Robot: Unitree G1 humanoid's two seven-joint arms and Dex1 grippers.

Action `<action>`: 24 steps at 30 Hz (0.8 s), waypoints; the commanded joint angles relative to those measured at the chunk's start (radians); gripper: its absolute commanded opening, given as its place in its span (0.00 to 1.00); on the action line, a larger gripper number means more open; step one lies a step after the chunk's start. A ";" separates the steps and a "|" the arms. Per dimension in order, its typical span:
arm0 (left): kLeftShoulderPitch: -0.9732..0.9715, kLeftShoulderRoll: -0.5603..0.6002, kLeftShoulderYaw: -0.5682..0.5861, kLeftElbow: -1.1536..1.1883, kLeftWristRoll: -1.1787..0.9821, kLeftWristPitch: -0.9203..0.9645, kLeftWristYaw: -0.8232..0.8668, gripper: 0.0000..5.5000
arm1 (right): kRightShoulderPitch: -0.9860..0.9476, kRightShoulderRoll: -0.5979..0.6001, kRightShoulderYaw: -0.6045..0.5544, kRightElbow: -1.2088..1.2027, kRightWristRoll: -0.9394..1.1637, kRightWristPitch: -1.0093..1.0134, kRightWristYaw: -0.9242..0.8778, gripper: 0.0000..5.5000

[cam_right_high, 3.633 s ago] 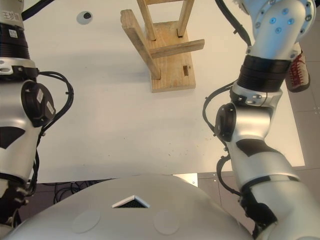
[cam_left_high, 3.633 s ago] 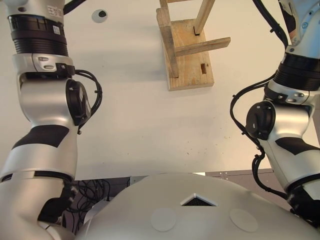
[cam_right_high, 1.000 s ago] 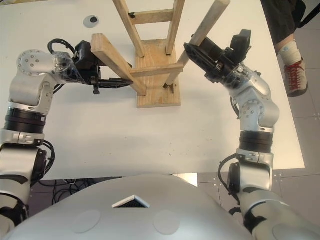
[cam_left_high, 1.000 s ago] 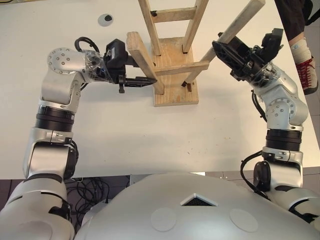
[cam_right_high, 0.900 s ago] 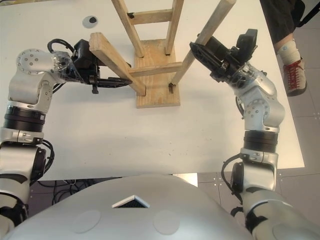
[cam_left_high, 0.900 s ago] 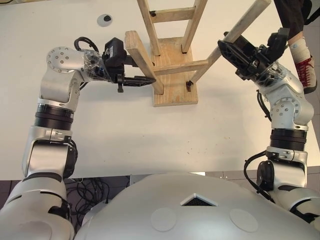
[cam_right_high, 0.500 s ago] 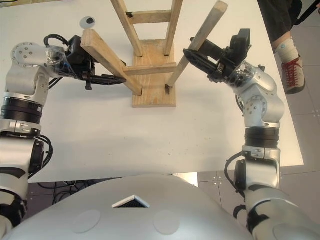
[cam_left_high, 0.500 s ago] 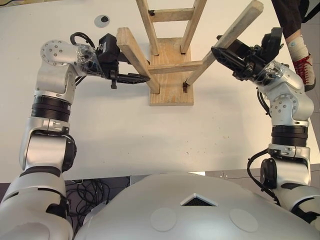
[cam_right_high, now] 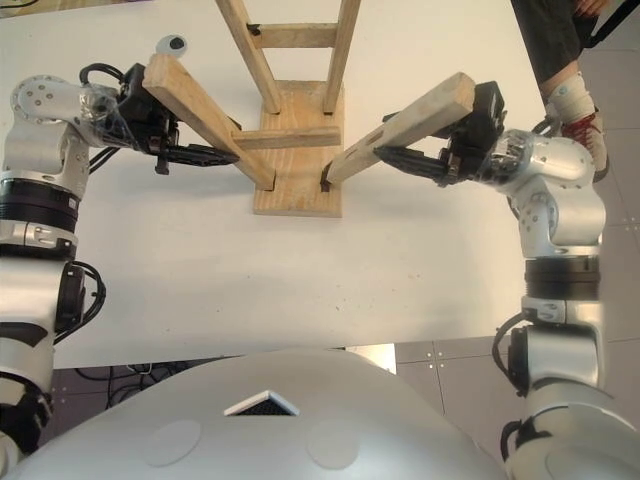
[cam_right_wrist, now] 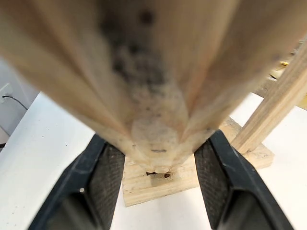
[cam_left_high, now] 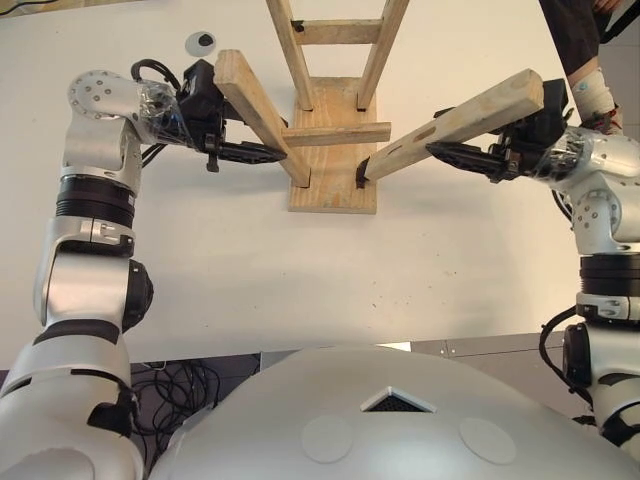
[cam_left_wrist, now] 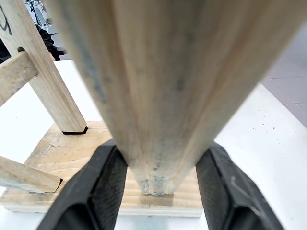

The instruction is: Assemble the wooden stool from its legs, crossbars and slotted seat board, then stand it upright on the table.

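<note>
The slotted seat board (cam_left_high: 333,190) lies flat on the white table. Two far legs stand in it, joined by a crossbar (cam_left_high: 340,31). My left gripper (cam_left_high: 265,148) is shut on the near left leg (cam_left_high: 250,100), which leans left with its foot in the board. A second crossbar (cam_left_high: 335,133) runs from that leg toward the right. My right gripper (cam_left_high: 450,142) is shut on the near right leg (cam_left_high: 460,120), tilted far to the right, its lower end at the board's slot. In the wrist views, dark fingers (cam_left_wrist: 86,191) (cam_right_wrist: 96,182) flank each leg (cam_left_wrist: 158,86) (cam_right_wrist: 153,72).
A small round black-and-white object (cam_left_high: 199,42) lies on the table at the far left. A person's leg and shoe (cam_left_high: 585,90) stand beyond the table's right edge. The table's near edge (cam_left_high: 300,350) runs close to my body.
My right gripper has swung its leg toward my body, away from the near crossbar's end. The left arm and its leg moved slightly left.
</note>
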 commanded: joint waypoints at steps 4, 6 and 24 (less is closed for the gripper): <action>0.082 -0.018 -0.051 0.000 0.090 0.045 0.021 0.37 | -0.126 -0.047 0.157 0.127 -0.105 0.053 0.138 0.37; 0.081 -0.026 -0.052 -0.015 0.089 0.052 0.033 0.37 | -0.143 -0.054 0.180 0.147 -0.127 0.035 0.168 0.37; 0.135 -0.049 -0.076 -0.145 0.116 0.043 0.112 0.37 | -0.206 -0.012 0.262 0.065 -0.172 0.012 0.134 0.37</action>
